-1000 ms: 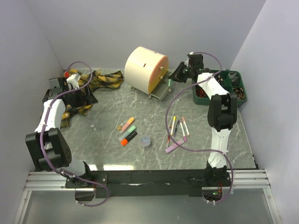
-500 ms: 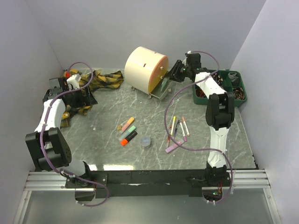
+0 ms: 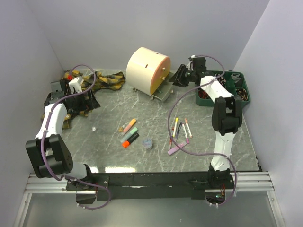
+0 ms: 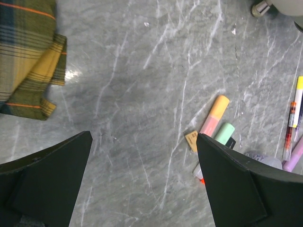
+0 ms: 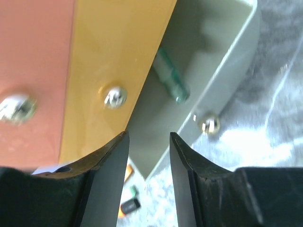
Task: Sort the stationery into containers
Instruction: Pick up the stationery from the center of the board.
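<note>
Three stubby highlighters lie mid-table beside a small round grey tin. To their right lie thin pens and a pink highlighter. The cream cylindrical cabinet has an orange front, and a grey drawer stands pulled out at its foot. A green stick lies inside the drawer. My right gripper hovers at the drawer, part open with nothing between its fingers. My left gripper is wide open over bare table at the left, with highlighters just beyond it.
The dark green compartment tray, with small items in it, sits at the far right behind my right arm. A yellow-black plaid cloth is bunched at the back left. Walls close in the table on three sides.
My right gripper has opened and drawn back a little from the cabinet front. The left arm has shifted slightly, its gripper still wide open.
</note>
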Controlling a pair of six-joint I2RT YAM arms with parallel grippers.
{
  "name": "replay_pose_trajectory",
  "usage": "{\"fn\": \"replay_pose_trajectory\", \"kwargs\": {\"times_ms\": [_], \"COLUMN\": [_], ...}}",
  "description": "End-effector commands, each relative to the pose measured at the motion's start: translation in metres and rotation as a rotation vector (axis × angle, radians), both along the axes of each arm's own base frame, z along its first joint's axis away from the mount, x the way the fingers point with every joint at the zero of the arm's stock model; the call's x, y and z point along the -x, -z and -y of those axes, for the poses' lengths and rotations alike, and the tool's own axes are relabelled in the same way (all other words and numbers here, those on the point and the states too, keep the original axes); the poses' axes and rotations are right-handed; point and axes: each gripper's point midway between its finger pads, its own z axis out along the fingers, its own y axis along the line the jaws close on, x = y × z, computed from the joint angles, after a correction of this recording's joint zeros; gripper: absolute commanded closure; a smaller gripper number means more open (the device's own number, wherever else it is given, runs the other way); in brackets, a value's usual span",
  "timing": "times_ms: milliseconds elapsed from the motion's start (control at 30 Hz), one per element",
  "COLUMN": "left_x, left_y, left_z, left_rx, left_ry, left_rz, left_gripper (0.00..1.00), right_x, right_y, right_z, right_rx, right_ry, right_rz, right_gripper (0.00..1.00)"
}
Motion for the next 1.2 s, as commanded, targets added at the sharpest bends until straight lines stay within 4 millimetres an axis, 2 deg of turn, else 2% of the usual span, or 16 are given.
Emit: {"fn": "replay_pose_trajectory", "kwargs": {"times_ms": [0, 67, 100, 167, 200, 233, 300, 367, 400, 467, 500, 533, 600, 633, 733, 1167], "left_x": [0.003, 0.003, 0.004, 0.005, 0.006, 0.007, 0.009, 0.01, 0.011, 0.014, 0.015, 0.016, 0.018, 0.017, 0.013, 0.016], "left_y": [-0.016, -0.017, -0.017, -0.016, -0.016, -0.015, -0.015, -0.014, -0.015, -0.011, -0.009, -0.007, 0.001, 0.003, 0.013, 0.045], "left_z": [0.012, 0.016, 0.018, 0.023, 0.025, 0.027, 0.034, 0.04, 0.042, 0.049, 0.051, 0.053, 0.054, 0.053, 0.048, 0.05], "left_rx": [-0.005, -0.019, -0.026, -0.045, -0.05, -0.059, -0.083, -0.103, -0.108, -0.127, -0.134, -0.138, -0.146, -0.146, -0.135, -0.041], "left_ry": [0.057, 0.076, 0.084, 0.12, 0.131, 0.144, 0.182, 0.21, 0.218, 0.236, 0.244, 0.248, 0.236, 0.222, 0.14, -0.012], "left_rz": [0.066, 0.077, 0.081, 0.089, 0.085, 0.084, 0.084, 0.086, 0.086, 0.072, 0.067, 0.061, 0.037, 0.031, -0.012, -0.149], "left_gripper": [0.01, 0.01, 0.01, 0.01, 0.0, 0.01, 0.01, 0.01, 0.0, 0.01, 0.01, 0.01, 0.01, 0.01, 0.01, 0.0], "right_x": [0.023, 0.037, 0.045, 0.059, 0.067, 0.077, 0.091, 0.106, 0.115, 0.131, 0.14, 0.15, 0.164, 0.174, 0.197, 0.254], "right_y": [-0.082, -0.078, -0.088, -0.081, -0.09, -0.08, -0.088, -0.077, -0.088, -0.077, -0.087, -0.075, -0.08, -0.069, -0.062, -0.06], "right_z": [0.007, 0.006, 0.007, 0.009, 0.011, 0.014, 0.018, 0.024, 0.026, 0.031, 0.034, 0.037, 0.041, 0.042, 0.047, 0.062], "right_rx": [-0.026, -0.019, -0.015, 0.013, 0.027, 0.058, 0.094, 0.142, 0.158, 0.199, 0.214, 0.23, 0.239, 0.245, 0.27, 0.373], "right_ry": [-0.05, -0.091, -0.102, -0.134, -0.143, -0.165, -0.182, -0.206, -0.212, -0.234, -0.227, -0.233, -0.217, -0.225, -0.236, -0.273], "right_rz": [0.185, 0.19, 0.219, 0.229, 0.259, 0.259, 0.302, 0.313, 0.352, 0.374, 0.42, 0.414, 0.448, 0.439, 0.459, 0.567], "right_gripper": [0.52, 0.51, 0.51, 0.5, 0.49, 0.49, 0.48, 0.48, 0.48, 0.48, 0.47, 0.47, 0.47, 0.47, 0.47, 0.45]}}
